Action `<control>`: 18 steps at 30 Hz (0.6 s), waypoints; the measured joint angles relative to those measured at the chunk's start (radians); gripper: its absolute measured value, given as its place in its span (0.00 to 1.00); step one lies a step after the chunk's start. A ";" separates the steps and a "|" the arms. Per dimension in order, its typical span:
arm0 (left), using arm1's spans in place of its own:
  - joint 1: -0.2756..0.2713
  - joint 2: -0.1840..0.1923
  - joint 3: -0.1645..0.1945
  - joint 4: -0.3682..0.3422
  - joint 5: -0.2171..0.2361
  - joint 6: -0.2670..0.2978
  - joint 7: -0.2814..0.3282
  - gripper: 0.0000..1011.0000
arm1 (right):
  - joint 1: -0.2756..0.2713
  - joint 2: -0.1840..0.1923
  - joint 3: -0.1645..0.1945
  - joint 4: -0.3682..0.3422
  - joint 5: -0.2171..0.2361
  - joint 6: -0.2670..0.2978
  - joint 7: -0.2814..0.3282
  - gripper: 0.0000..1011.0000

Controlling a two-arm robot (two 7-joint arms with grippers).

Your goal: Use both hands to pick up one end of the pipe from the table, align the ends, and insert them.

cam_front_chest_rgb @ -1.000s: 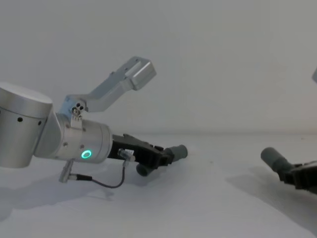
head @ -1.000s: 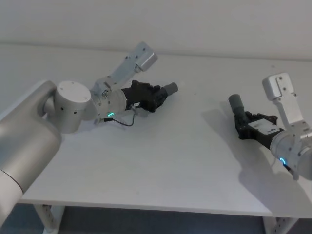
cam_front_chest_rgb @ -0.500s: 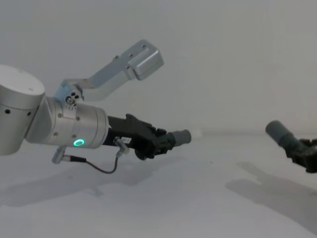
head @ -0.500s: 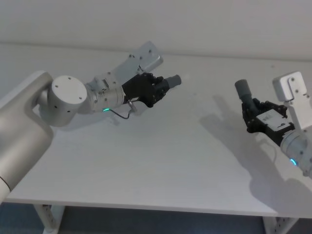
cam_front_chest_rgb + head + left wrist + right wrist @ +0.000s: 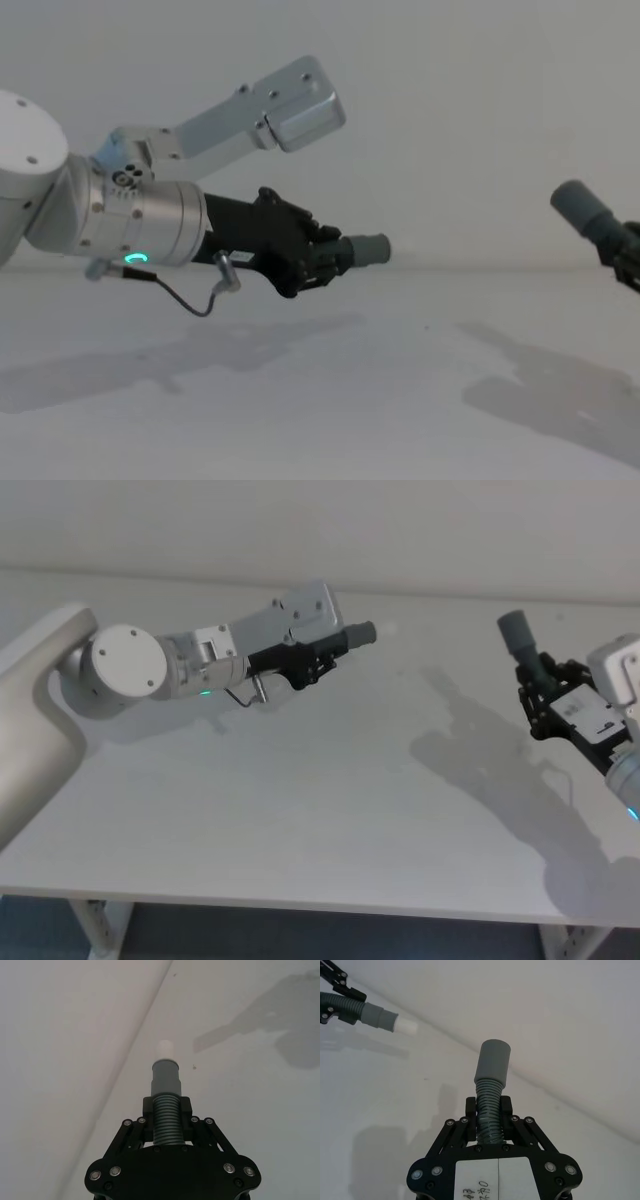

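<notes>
Hose sat clamped in the left end effector, whitish-tipped cuff ahead; right end effector clamped a second hose piece, hollow cuff ahead.

Two hose pieces, two arms, one table.

Ribbed plastic pipe (matt table)

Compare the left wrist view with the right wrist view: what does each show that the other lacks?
Left wrist view: the left hand up close, shut on the left hose piece behind its whitish tip. Right wrist view: the right hand shut on the right hose piece with its wide cuff. Shared: the white table, plus the left hand and whitish tip, far off in the right wrist view.
</notes>
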State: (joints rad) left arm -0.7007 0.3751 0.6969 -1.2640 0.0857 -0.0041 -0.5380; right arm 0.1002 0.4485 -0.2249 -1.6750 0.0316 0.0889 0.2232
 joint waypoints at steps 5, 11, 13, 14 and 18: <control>-0.012 0.025 0.023 -0.025 0.054 -0.044 -0.001 0.29 | -0.007 0.026 0.005 0.007 -0.025 -0.095 0.009 0.27; -0.032 0.058 0.053 -0.055 0.130 -0.104 -0.001 0.29 | -0.011 0.063 0.012 0.024 -0.060 -0.223 0.022 0.27; -0.040 0.069 0.064 -0.065 0.161 -0.128 -0.001 0.29 | -0.012 0.081 0.015 0.034 -0.081 -0.293 0.028 0.27; -0.044 0.074 0.069 -0.070 0.174 -0.138 -0.001 0.29 | -0.011 0.086 0.016 0.036 -0.086 -0.310 0.029 0.27; -0.056 0.092 0.085 -0.087 0.222 -0.173 0.002 0.29 | -0.009 0.108 0.018 0.054 -0.114 -0.398 0.034 0.27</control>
State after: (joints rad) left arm -0.7572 0.4667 0.7814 -1.3511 0.3073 -0.1770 -0.5355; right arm 0.0915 0.5560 -0.2066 -1.6215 -0.0828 -0.3093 0.2567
